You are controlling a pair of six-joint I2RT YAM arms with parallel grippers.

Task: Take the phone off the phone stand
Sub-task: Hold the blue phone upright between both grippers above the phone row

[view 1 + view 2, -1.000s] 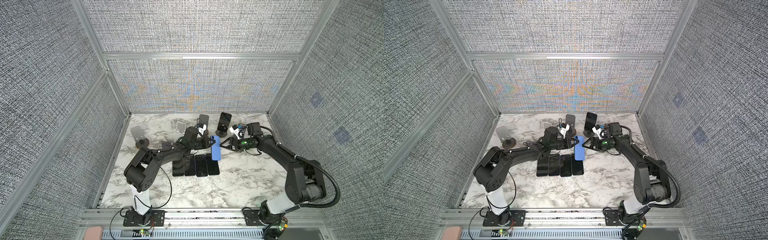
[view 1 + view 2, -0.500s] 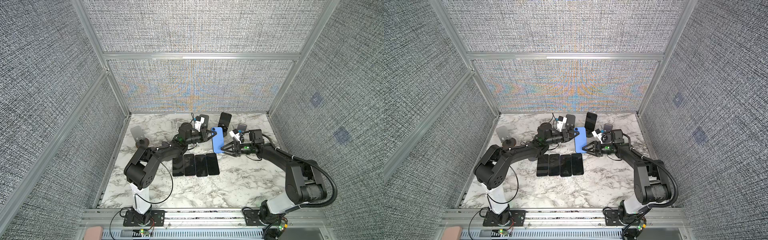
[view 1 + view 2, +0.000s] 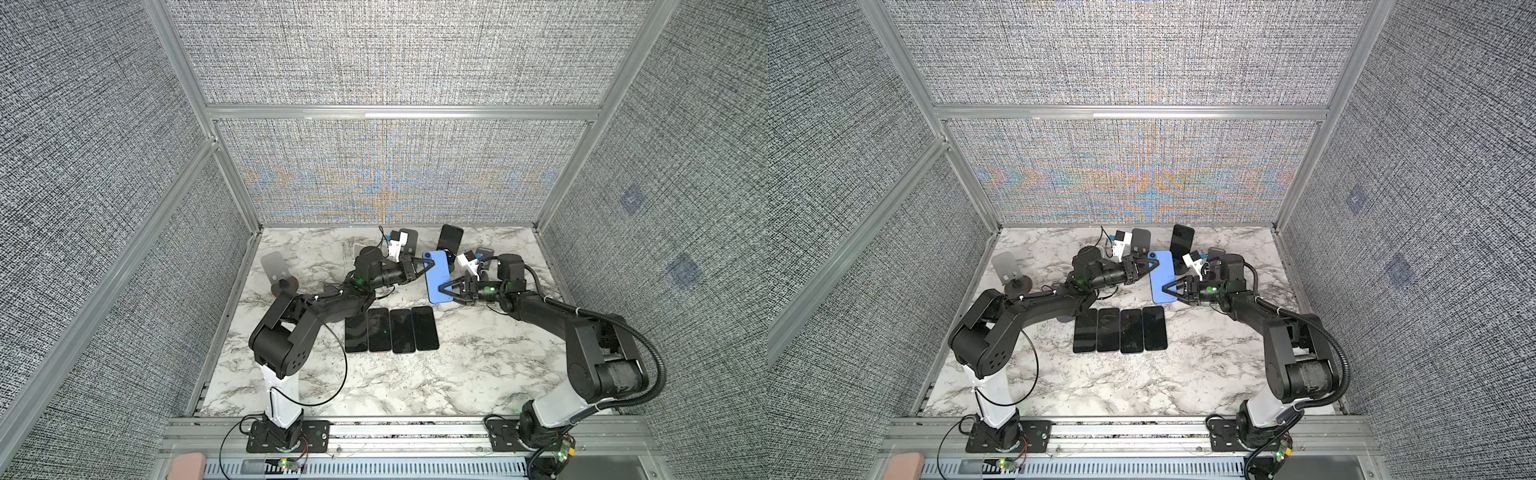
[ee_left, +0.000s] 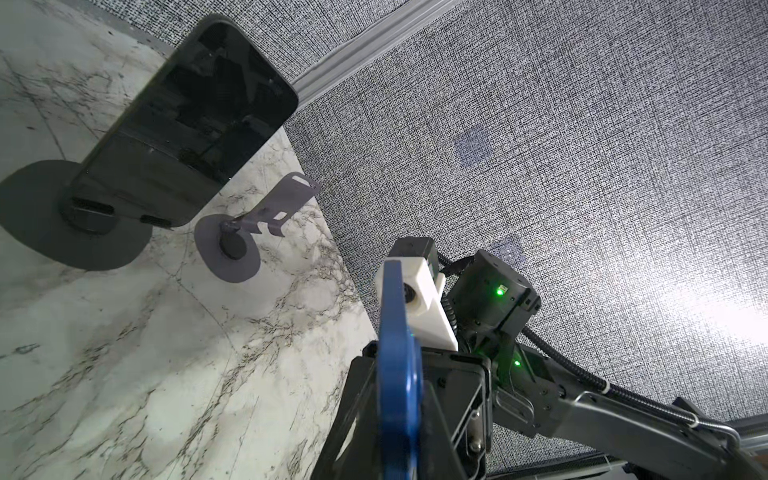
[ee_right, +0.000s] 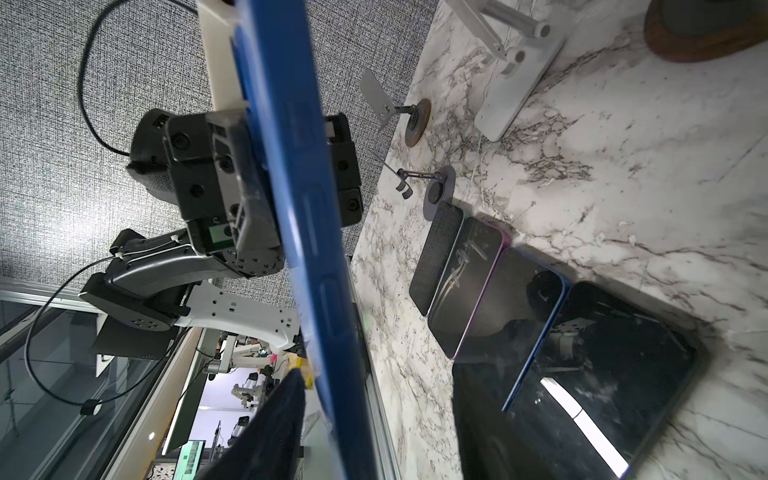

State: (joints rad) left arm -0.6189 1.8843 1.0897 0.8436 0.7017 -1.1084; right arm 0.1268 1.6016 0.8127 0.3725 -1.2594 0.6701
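Blue phone (image 3: 437,276) held off stands, raised over table (image 3: 478,365), between both arms. Left gripper (image 3: 431,264) clamped on upper end. Right gripper (image 3: 444,291) set around lower corner; firm grip cannot be told.

Risk: phone dropped or twisted if left hold is released before right is secured.

Row of four phones (image 3: 390,330) laid near, likely struck in fall. Black phone on stand (image 3: 451,237) just behind. Empty stand (image 3: 275,268) well apart.

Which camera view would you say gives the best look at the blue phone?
Both top views show the blue phone whole: its full back, with the camera lens at one corner. The left wrist and right wrist views are close but see it edge-on, only a thin blue strip.
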